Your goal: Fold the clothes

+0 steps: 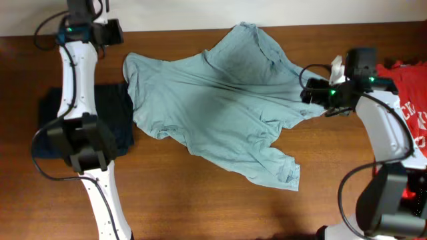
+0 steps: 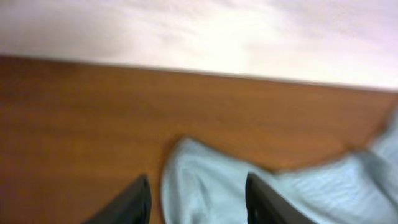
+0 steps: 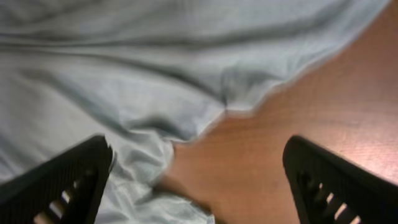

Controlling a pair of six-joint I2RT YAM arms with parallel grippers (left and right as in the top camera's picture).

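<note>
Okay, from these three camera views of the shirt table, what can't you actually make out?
- Overhead: the dark navy garment lies partly under the left arm, so its shape is hidden.
- Overhead: the red shirt is cut off by the right edge, and its lettering is too small to read.
- Left wrist: blur hides the fine details of the pale blue T-shirt.
- Right wrist: the right gripper is cut off by the bottom edge.

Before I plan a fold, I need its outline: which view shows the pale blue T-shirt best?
Overhead: most of the pale blue T-shirt shows, spread crumpled. Left wrist catches one edge; right wrist a wrinkled patch.
</note>
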